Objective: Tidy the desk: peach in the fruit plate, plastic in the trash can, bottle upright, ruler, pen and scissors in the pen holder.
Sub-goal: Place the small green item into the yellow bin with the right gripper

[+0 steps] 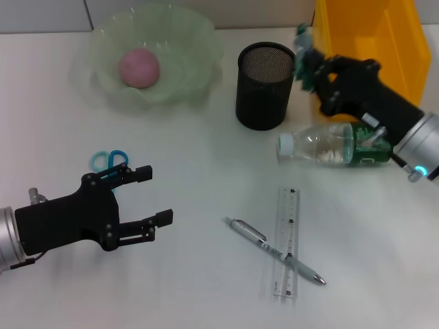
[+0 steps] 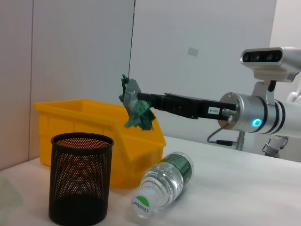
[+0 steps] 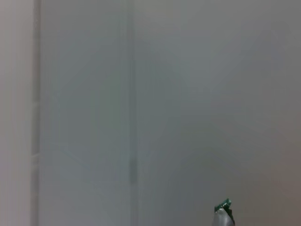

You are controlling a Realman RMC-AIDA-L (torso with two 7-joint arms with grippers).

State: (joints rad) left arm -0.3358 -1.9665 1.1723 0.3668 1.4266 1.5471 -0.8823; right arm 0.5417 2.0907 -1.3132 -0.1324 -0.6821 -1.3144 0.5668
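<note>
Clearly, the only writing that can be read is on the bottle (image 2: 162,188): its white cap carries green letters that look like "Cestbon", and its green label has print too small to read. The bottle lies on its side on the white counter (image 1: 206,288), just beside the black mesh pen holder (image 1: 265,86), with the cap turned toward the holder's base. The right pincer (image 1: 306,58) is closed on a crumpled piece of green and grey plastic (image 2: 136,109) and holds it in the air beside the pen holder's rim, at the left edge of the yellow trash can (image 1: 370,41) that stands to the right of the holder. The left pincer (image 1: 156,197) is wide open and holds nothing; it hovers above the counter well apart from the pen holder, and the blue-handled scissors (image 1: 108,162) lie partly under it. The peach (image 1: 140,67) sits already in the pale green fruit plate (image 1: 195,48), which stands near the pen holder on its other side. The clear ruler (image 1: 287,243) and the silver pen (image 1: 274,251) lie crossed on the counter, in front of the pen holder, the pen on top.
</note>
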